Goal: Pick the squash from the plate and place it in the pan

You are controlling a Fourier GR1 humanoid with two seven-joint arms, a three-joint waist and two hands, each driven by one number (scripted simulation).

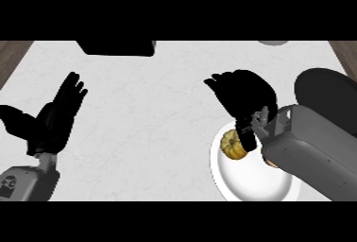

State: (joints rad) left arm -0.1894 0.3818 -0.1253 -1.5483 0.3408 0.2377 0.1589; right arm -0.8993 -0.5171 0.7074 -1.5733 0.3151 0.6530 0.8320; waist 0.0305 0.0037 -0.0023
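A small yellow-orange squash (233, 145) lies on the left part of a white plate (251, 182) at the lower right of the counter. My right hand (244, 97) hovers just above and behind the plate, fingers spread and relaxed, thumb hanging down close to the squash. Nothing is held in it. The black pan (327, 90) sits at the right edge, partly hidden by my right forearm. My left hand (52, 118) rests open at the left, fingers up.
A black object (116, 47) sits at the counter's far edge, left of centre. A grey round thing (273, 42) peeks in at the top right. Wooden strips border the white marbled counter (153, 118) on both sides.
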